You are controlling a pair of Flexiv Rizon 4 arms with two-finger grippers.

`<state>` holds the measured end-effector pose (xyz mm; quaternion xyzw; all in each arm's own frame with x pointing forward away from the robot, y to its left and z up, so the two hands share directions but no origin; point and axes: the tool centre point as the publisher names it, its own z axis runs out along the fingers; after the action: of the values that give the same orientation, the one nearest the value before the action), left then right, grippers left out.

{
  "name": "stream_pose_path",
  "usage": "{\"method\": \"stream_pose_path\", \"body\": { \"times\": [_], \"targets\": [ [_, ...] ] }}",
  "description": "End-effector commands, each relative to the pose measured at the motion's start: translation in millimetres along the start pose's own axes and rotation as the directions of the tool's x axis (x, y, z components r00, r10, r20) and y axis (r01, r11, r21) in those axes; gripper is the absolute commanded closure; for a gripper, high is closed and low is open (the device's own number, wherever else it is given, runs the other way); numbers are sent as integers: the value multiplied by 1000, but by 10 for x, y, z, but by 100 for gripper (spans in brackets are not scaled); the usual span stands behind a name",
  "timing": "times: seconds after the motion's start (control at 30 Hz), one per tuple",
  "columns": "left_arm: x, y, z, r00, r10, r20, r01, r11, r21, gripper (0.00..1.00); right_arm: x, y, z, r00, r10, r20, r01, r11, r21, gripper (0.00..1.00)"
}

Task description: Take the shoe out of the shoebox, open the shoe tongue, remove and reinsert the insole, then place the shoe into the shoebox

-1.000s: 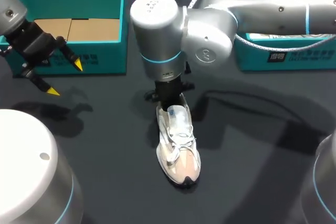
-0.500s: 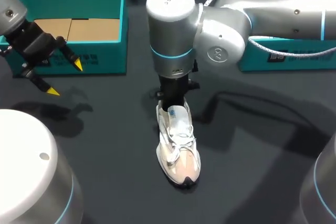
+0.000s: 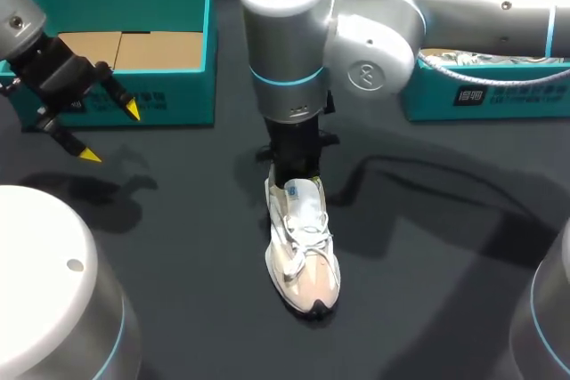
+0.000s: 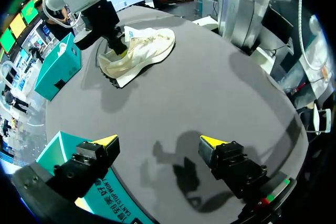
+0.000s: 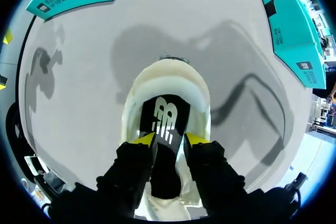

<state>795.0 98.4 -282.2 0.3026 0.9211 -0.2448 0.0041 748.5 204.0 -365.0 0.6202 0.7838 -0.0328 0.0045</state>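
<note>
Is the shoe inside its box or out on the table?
Out. The shoe sits sole-down on the table, away from the left box and the right box.

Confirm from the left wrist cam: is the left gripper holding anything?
No, the left gripper has its two fingers spread wide apart over the bare table, with nothing between them.

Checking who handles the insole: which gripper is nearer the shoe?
Right. The right gripper is in the shoe's heel opening, pinching the insole; the left gripper hangs beside the shoebox, far off.

Shoe (image 3: 303, 251) on table (image 3: 445, 246), left hand (image 3: 110, 133) spread
</note>
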Motion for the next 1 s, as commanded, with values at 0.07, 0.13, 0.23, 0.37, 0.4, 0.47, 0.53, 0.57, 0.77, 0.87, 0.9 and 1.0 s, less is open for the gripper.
{"method": "stream_pose_path", "body": {
  "times": [0.07,0.13,0.23,0.37,0.4,0.47,0.53,0.57,0.77,0.87,0.9,1.0],
  "targets": [
    [11,-3,-8,1000,1,0,-1,1000,-2,0,54,21,38,1000,-3,2,3,1000,9,59],
    [11,-3,-8,1000,1,0,-1,1000,-2,0,60,14,46,1000,-3,1,3,1000,12,56],
    [11,-3,-8,1000,1,0,-1,1000,-2,0,70,-9,52,1000,-5,1,5,1000,15,45],
    [11,-3,-8,1000,1,0,-1,1000,-2,0,75,-43,60,1000,-2,-2,2,1000,17,5],
    [11,-3,-8,1000,1,0,-1,1000,-2,0,76,-51,64,1000,-1,-4,1,1000,18,0],
    [11,-3,-8,1000,1,0,-1,1000,-2,0,77,-64,69,1000,0,-7,0,1000,19,0],
    [11,-3,-8,1000,1,0,-1,1000,-2,0,79,-79,68,1000,1,-10,-1,1000,19,0],
    [11,-3,-8,1000,1,0,-1,1000,-2,0,80,-89,62,1000,2,-11,-2,1000,18,0],
    [11,-3,-8,1000,1,0,-1,1000,-2,0,104,-149,-13,1000,13,14,-13,1000,-3,0],
    [11,-3,-8,1000,1,0,-1,1000,-2,0,105,-145,-29,1000,14,25,-14,1000,-16,0],
    [11,-3,-8,1000,1,0,-1,1000,-2,0,102,-140,-33,1000,15,25,-14,1000,-17,0],
    [11,-3,-8,1000,1,0,-1,1000,-2,0,94,-132,-61,1000,16,24,-15,999,-34,0]
  ]
}}
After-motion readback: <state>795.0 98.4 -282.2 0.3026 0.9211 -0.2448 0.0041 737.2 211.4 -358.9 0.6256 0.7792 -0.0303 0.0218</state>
